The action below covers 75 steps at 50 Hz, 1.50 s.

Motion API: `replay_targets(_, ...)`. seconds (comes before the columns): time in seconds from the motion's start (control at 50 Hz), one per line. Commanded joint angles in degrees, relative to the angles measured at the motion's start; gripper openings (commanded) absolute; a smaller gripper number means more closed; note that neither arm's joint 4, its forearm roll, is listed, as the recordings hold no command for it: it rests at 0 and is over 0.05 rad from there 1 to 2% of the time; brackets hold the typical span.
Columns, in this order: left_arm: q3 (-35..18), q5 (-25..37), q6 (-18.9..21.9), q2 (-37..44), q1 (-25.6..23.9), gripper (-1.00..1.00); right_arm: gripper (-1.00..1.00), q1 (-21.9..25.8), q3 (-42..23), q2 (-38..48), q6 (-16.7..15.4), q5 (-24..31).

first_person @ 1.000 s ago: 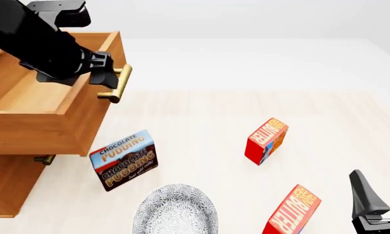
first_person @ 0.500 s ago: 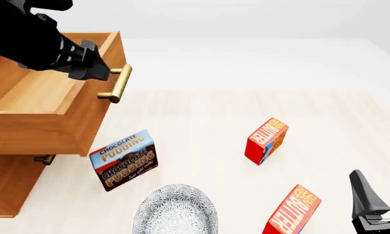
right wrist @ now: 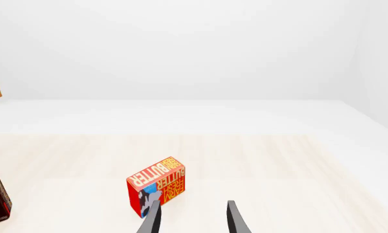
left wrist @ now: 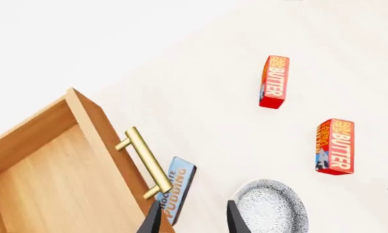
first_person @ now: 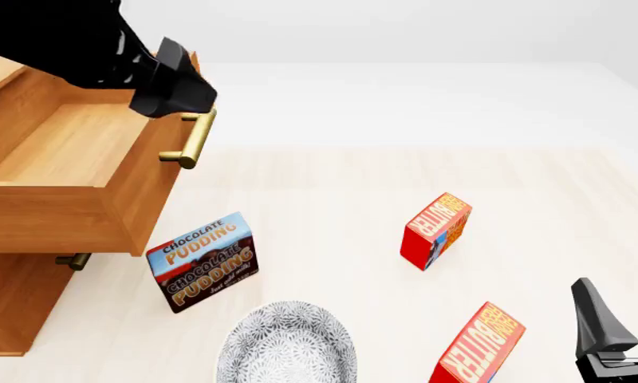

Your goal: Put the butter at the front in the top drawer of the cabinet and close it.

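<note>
Our right gripper (right wrist: 189, 218) has its fingers apart, nothing between them, parked at the near right. The front butter (first_person: 478, 345) stands just left of it, near edge of the table (first_person: 330, 199). Left gripper (left wrist: 190, 218), also spread, hangs over the open top drawer (first_person: 64, 159), far left.

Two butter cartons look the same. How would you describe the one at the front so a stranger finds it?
Start at the cabinet on the left; both cartons stand right of it. The butter sits nearest the camera, by the right gripper; the other butter carton stands farther back.
</note>
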Motion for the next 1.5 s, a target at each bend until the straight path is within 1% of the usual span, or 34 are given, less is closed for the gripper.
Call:
replay_targets(0.02, -0.8, -2.5, -0.7, 2.5, -6.9, 1.00, 1.00, 0.0, 0.1, 0.0, 0.0, 0.0)
replay_targets(0.08, -0.1, -4.1, -1.1, 3.3, -9.0, 1.00, 1.00, 0.0, 0.1, -0.1, 0.0, 0.0)
replay_targets(0.1, 0.4, -4.7, -1.5, 3.3, -8.9, 1.00, 1.00, 0.0, 0.1, -0.1, 0.0, 0.0)
replay_targets(0.14, 0.1, -5.8, -1.3, 4.5, -11.0, 1.00, 1.00, 0.0, 0.1, 0.0, 0.0, 0.0)
replay_targets(0.16, -0.6, -7.2, -3.1, 6.6, -14.3, 1.00, 1.00, 0.0, 0.1, -0.1, 0.0, 0.0)
replay_targets(0.18, -0.4, -7.7, -1.6, 6.9, -14.6, 1.00, 1.00, 0.0, 0.1, -0.1, 0.0, 0.0)
replay_targets(0.24, -1.5, -9.0, -2.2, 7.4, -16.0, 1.00, 1.00, 0.0, 0.1, -0.1, 0.0, 0.0)
replay_targets(0.28, -0.9, -10.6, -1.0, 7.0, -15.8, 1.00, 1.00, 0.0, 0.1, 0.0, 0.0, 0.0)
replay_targets(0.3, -1.1, -11.6, -1.0, 8.2, -17.8, 1.00, 1.00, 0.0, 0.1, -0.1, 0.0, 0.0)
replay_targets(0.32, -0.9, -12.2, -1.5, 8.9, -18.7, 1.00, 1.00, 0.0, 0.1, -0.1, 0.0, 0.0)
replay_targets(0.34, -1.3, -12.8, -2.5, 9.8, -20.4, 1.00, 1.00, 0.0, 0.1, -0.1, 0.0, 0.0)
replay_targets(0.36, -1.4, -12.8, -2.5, 9.8, -20.4, 1.00, 1.00, 0.0, 0.1, -0.1, 0.0, 0.0)
replay_targets(0.44, 1.0, -16.1, -0.8, 9.3, -19.5, 1.00, 1.00, 0.0, 0.1, -0.1, 0.0, 0.0)
replay_targets(0.52, 1.5, -18.2, -1.8, 10.7, -21.3, 1.00, 1.00, 0.0, 0.1, -0.1, 0.0, 0.0)
replay_targets(0.58, 2.8, -20.1, -1.9, 11.1, -21.3, 1.00, 1.00, 0.0, 0.1, 0.0, 0.0, 0.0)
replay_targets(0.64, 4.1, -22.1, -3.5, 11.9, -21.6, 1.00, 1.00, 0.0, 0.1, -0.1, 0.0, 0.0)
replay_targets(0.68, 4.6, -23.8, -3.9, 12.5, -22.2, 1.00, 1.00, 0.0, 0.1, -0.1, 0.0, 0.0)
replay_targets(0.72, 5.1, -24.1, -3.8, 12.7, -21.7, 1.00, 1.00, 0.0, 0.1, -0.1, 0.0, 0.0)
replay_targets(0.74, 6.0, -25.6, -4.1, 12.8, -21.2, 1.00, 1.00, 0.0, 0.1, -0.1, 0.0, 0.0)
replay_targets(0.76, 6.2, -26.2, -4.5, 13.3, -21.4, 1.00, 1.00, 0.0, 0.1, -0.1, 0.0, 0.0)
replay_targets(0.78, 6.1, -27.5, -6.5, 13.9, -22.9, 1.00, 1.00, 0.0, 0.1, 0.0, 0.0, 0.0)
replay_targets(0.8, 6.5, -28.5, -7.0, 13.9, -22.9, 1.00, 1.00, 0.0, 0.1, -0.1, 0.0, 0.0)
replay_targets(0.84, 7.8, -29.6, -6.7, 14.1, -21.5, 1.00, 1.00, 0.0, 0.1, -0.1, 0.0, 0.0)
replay_targets(0.86, 7.4, -30.7, -7.3, 14.8, -22.1, 1.00, 1.00, 0.0, 0.1, -0.1, 0.0, 0.0)
replay_targets(0.92, 6.8, -31.1, -7.4, 15.6, -22.2, 1.00, 1.00, 0.0, 0.1, -0.1, 0.0, 0.0)
replay_targets(0.96, 6.8, -33.2, -8.6, 15.6, -22.2, 1.00, 1.00, 0.0, 0.1, 0.0, 0.0, 0.0)
replay_targets(1.0, 6.6, -33.5, -9.0, 16.3, -22.4, 1.00, 1.00, 0.0, 0.1, -0.1, 0.0, 0.0)
replay_targets(1.04, 6.6, -35.0, -10.2, 17.8, -22.5, 1.00, 1.00, 0.0, 0.1, 0.0, 0.0, 0.0)
replay_targets(1.14, 5.5, -36.4, -11.0, 20.4, -22.7, 1.00, 1.00, 0.0, 0.1, -0.1, 0.0, 0.0)
replay_targets(1.32, 2.3, -37.0, -12.4, 24.6, -22.5, 1.00, 1.00, 0.0, 0.1, -0.1, 0.0, 0.0)
replay_targets(1.38, 1.2, -37.3, -12.8, 27.0, -21.8, 1.00, 1.00, 0.0, 0.1, -0.1, 0.0, 0.0)
replay_targets(1.5, -0.6, -37.4, -13.4, 29.0, -21.1, 1.00, 1.00, 0.0, 0.1, -0.1, 0.0, 0.0)
